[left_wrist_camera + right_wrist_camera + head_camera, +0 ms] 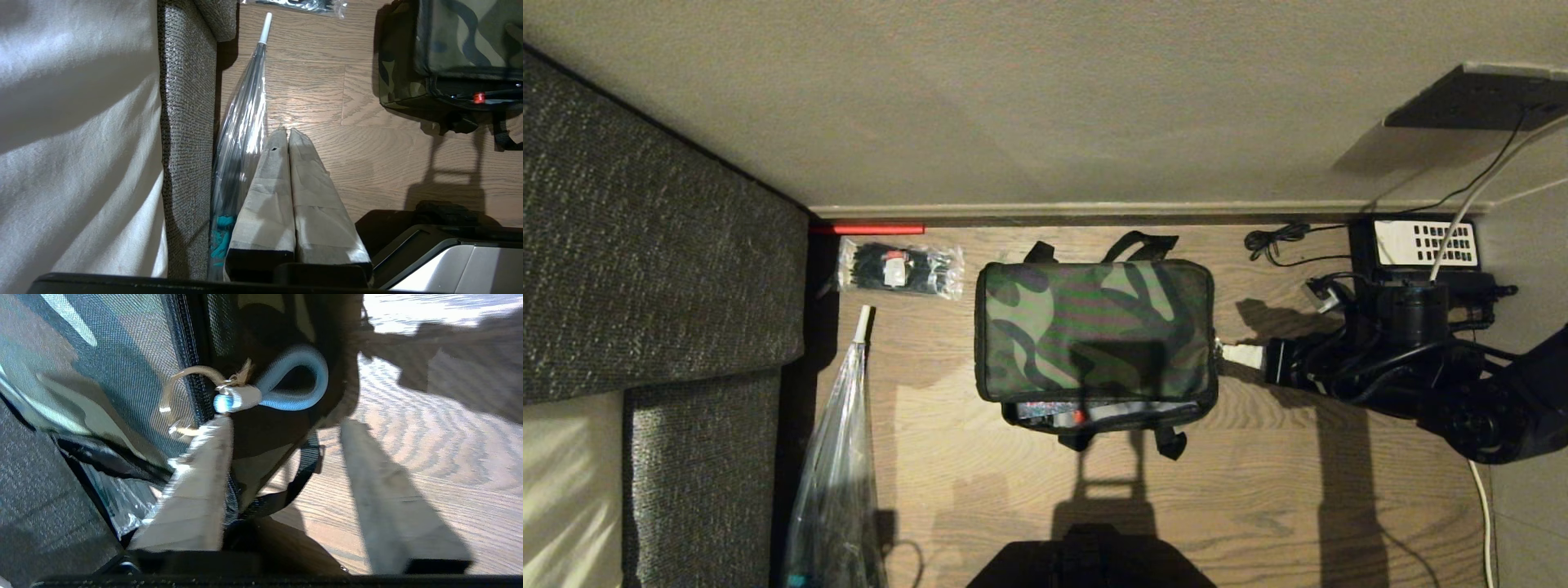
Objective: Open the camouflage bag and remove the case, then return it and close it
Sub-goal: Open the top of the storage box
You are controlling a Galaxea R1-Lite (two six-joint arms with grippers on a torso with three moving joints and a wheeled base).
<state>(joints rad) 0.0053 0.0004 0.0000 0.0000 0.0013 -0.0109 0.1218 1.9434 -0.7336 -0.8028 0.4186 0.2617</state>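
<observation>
Centre-frame, the camouflage bag (1094, 331) sits almost zipped. My right gripper (282, 457) spreads wide beside its blue zipper pull (286, 386), gripping nothing; my left gripper (288, 136), pressed closed, waits parked lower left.

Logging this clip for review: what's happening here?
The right gripper sits at the right end of the camouflage bag on the floor, fingers apart beside the zipper pull loop, gripping nothing. The bag's near edge gapes slightly, showing silvery lining. The left gripper hangs shut near the sofa.
</observation>
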